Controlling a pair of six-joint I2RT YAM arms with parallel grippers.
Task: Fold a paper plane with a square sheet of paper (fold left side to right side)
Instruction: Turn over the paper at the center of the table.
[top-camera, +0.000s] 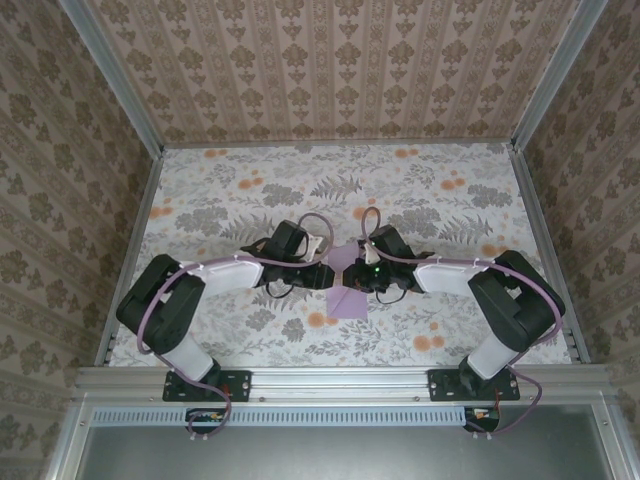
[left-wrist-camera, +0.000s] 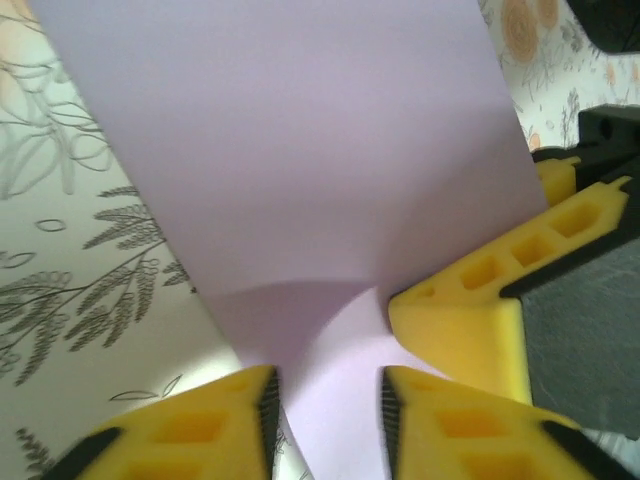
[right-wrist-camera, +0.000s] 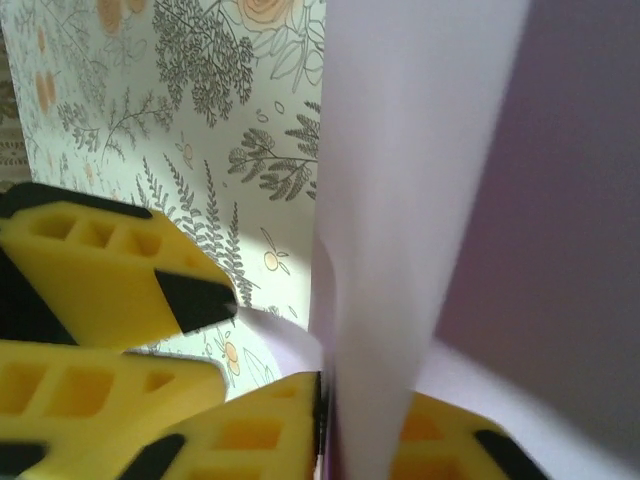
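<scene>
Right wrist, right gripper (right-wrist-camera: 328, 425) pinching the paper plane (right-wrist-camera: 385, 200), left wrist, left gripper (left-wrist-camera: 326, 405) spread, paper between its fingers (left-wrist-camera: 190, 435).

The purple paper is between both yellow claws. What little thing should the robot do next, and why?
Probably ease the left gripper back off the lilac paper. Its jaws stand open around the sheet, while the right gripper looks pinched shut on the upright part of it. The right one alone could then lay the fold over.
</scene>
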